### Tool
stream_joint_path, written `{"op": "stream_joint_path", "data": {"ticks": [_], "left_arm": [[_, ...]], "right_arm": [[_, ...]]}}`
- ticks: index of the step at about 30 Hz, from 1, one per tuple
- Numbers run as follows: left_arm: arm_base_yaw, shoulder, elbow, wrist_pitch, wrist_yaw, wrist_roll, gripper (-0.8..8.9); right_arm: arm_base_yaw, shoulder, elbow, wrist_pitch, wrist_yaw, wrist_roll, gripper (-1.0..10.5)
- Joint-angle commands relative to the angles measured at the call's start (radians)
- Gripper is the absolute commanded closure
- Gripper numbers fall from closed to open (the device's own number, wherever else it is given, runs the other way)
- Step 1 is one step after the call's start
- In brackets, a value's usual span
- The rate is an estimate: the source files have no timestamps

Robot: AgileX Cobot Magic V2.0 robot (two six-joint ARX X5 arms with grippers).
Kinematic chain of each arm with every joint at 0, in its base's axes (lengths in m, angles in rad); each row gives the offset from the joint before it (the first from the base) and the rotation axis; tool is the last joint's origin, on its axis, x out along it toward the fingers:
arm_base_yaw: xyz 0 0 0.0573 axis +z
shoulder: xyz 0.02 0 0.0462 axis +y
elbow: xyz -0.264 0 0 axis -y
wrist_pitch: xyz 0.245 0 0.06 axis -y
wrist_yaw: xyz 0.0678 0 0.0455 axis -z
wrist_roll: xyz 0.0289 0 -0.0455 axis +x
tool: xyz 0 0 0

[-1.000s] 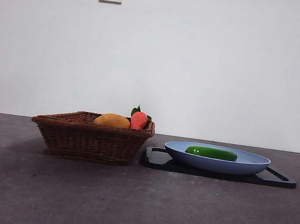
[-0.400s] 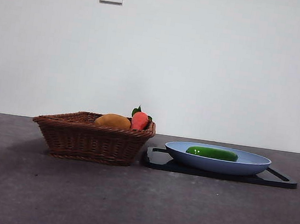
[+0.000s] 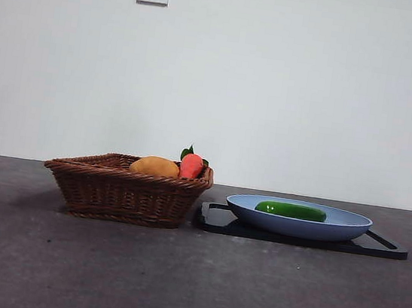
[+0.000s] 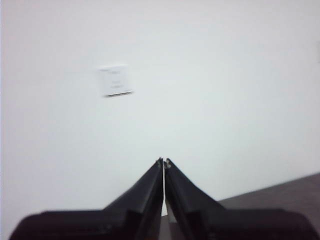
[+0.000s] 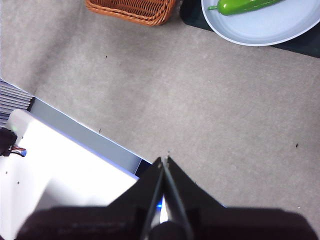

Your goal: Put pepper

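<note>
The glossy dark green pepper point(image 3: 290, 210) lies in a light blue plate point(image 3: 348, 227) that rests on a black tray point(image 3: 216, 218), right of centre in the front view. The right wrist view shows the pepper point(image 5: 241, 5) in the plate point(image 5: 270, 30) from high above. My right gripper point(image 5: 164, 161) is shut and empty, raised well away from the plate, over the table's near edge. My left gripper point(image 4: 163, 162) is shut and empty, raised and facing the white wall. Neither gripper shows in the front view.
A brown wicker basket point(image 3: 127, 189) stands left of the tray, holding a yellow-orange fruit point(image 3: 154, 166) and a red-orange fruit with green leaves point(image 3: 191, 164). The basket's corner shows in the right wrist view point(image 5: 135, 10). A white device point(image 5: 55, 165) sits at the table's near edge.
</note>
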Motion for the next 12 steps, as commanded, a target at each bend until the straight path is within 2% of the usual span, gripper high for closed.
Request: {"op": "stream_joint_path", "data": {"ticks": [1,6,12], "left_arm": [[0.075,-0.120,-0.171,0.108,0.005,0.009,8.06],[0.155,-0.300,-0.415,0.178,-0.023,-0.003,8.06],[0.183,-0.449,-0.646,0.185,-0.019,-0.065,8.06]], "right_arm": [[0.005,0.008,0.016,-0.013,0.002,0.003,9.4],[0.005,0.008,0.016,-0.013,0.002,0.003,9.4],[0.005,0.008,0.016,-0.013,0.002,0.003,9.4]]}}
